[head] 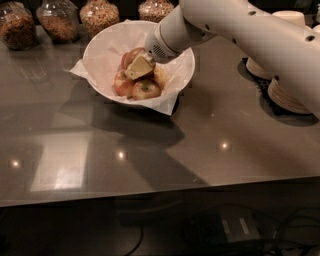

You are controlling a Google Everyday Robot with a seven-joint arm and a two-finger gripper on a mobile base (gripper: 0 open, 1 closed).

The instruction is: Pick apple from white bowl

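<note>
The apple (pixel 130 56) is lying toward the far side of the white bowl (pixel 186 75), showing just left of and behind the gripper (pixel 139 67), whose pale yellow tip is resting against its near right side and hiding part of it; whether that tip is spread or closed, I cannot tell; smaller blushed apples (pixel 146 89) are sitting just near of it; crinkled paper (pixel 80 70) is sticking out over the rim; the arm (pixel 240 30) is reaching in from the right; the bowl is sitting on the dark desk (pixel 200 140); jars (pixel 100 15) are standing far, stacked beige bowls (pixel 287 95) at right.
</note>
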